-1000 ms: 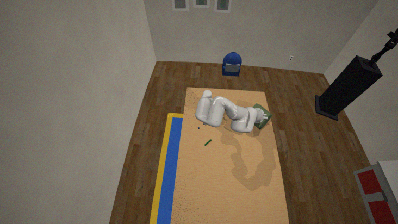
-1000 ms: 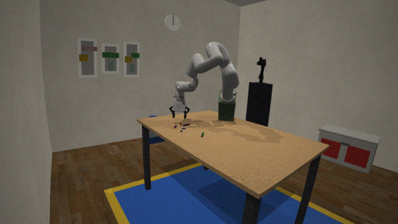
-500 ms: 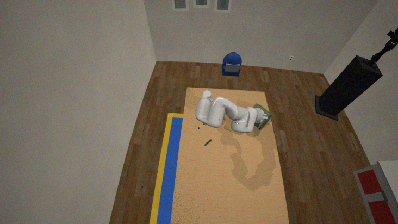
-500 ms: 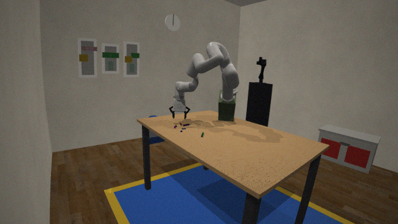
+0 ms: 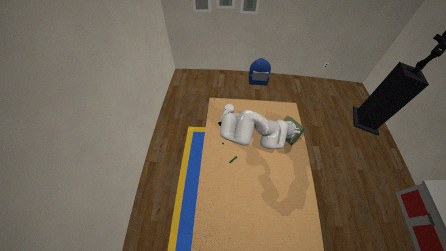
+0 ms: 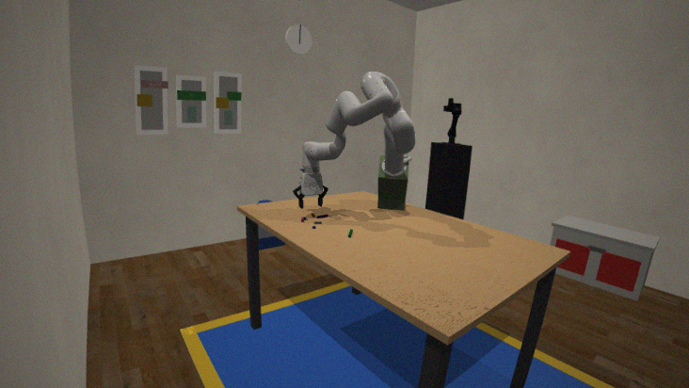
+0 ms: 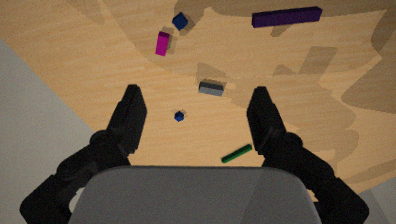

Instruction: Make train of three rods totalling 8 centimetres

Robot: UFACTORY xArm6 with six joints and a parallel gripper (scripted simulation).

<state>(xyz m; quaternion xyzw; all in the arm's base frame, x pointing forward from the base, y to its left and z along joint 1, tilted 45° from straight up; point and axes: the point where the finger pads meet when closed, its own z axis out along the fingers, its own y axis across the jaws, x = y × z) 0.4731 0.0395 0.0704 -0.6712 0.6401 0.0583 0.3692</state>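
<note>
No train is assembled yet: the rods lie scattered and apart on the table (image 7: 75, 45) — purple rod (image 7: 286, 17), magenta rod (image 7: 162, 43), grey rod (image 7: 211, 88), green rod (image 7: 236, 153) and two blue rods (image 7: 179, 21). The gripper (image 7: 197, 117) hangs above them, fingers spread wide and holding nothing. All picking and aligning remains — likely a purple-and-two-blues train.

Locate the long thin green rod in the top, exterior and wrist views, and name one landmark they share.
Top: green rod lies on the table's left half, below the arm.
Exterior: it lies right of the other small rods.
Wrist: it lies low, near the right finger.
Shared landmark: small blue cube, near and.
</note>
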